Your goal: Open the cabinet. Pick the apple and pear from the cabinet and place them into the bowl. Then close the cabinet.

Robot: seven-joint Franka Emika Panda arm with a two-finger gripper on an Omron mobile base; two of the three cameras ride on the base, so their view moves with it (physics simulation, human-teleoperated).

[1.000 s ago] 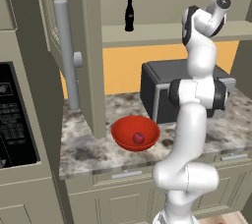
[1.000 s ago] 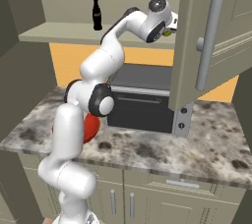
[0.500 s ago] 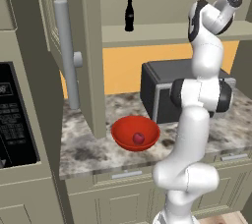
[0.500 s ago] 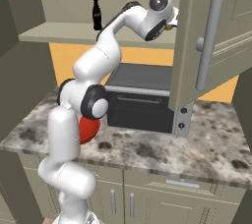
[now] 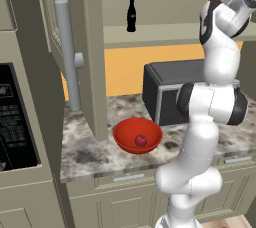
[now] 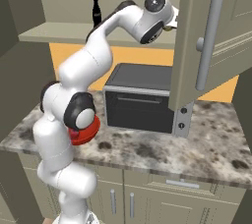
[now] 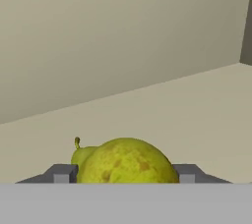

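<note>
Hand view: the pear [image 7: 125,161] now is gripped between the pincer [image 7: 120,173] tips, off the cabinet [image 5: 85,47] shelf; the arm has drawn back. Apple [image 5: 141,141] already rests in the bowl [image 5: 125,132].

I'm looking at a speckled granite counter [image 5: 95,154] running below the tool, a dark microwave [image 6: 140,95] sitting on it against an orange backsplash [image 5: 125,67], and beige drawers [image 6: 162,188] lying beneath.
</note>
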